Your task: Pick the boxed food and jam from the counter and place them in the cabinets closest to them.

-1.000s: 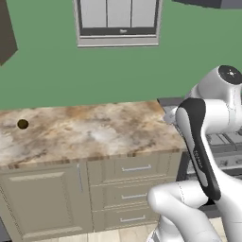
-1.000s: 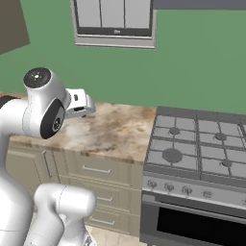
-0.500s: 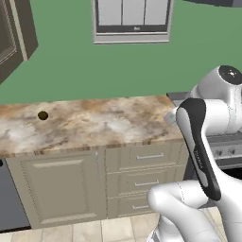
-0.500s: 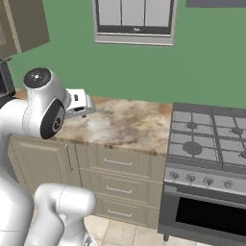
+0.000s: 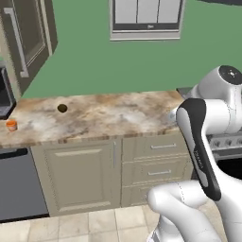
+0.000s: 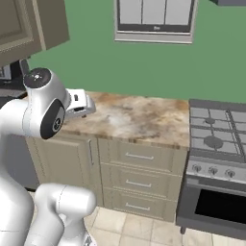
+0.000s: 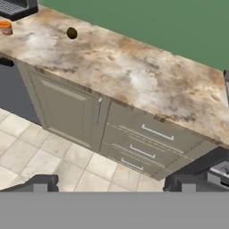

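The jam [image 5: 11, 125] is a tiny orange jar at the far left end of the counter [image 5: 118, 116], beside a dark appliance [image 5: 4, 97]. In the hand view the jam [image 7: 6, 27] sits at the top left, far from my gripper [image 7: 109, 185]. The gripper's two fingertips [image 7: 38, 182] stand wide apart and open, with nothing between them. From the right base view my hand [image 6: 80, 104] hovers over the left part of the counter [image 6: 139, 117]. A wall cabinet [image 5: 28, 40] hangs above the jam's end. The boxed food is out of view.
A small dark round thing [image 5: 62, 108] lies on the counter, right of the jam. A window [image 5: 146, 19] is set in the green wall. The stove [image 6: 216, 139] adjoins the counter's right end. Drawers and a cabinet door [image 5: 75, 172] front the counter, above a tiled floor.
The whole picture has slid to the right, so the base has driven left along the counter. The jam and the wall cabinet have come into view. The gripper stays open.
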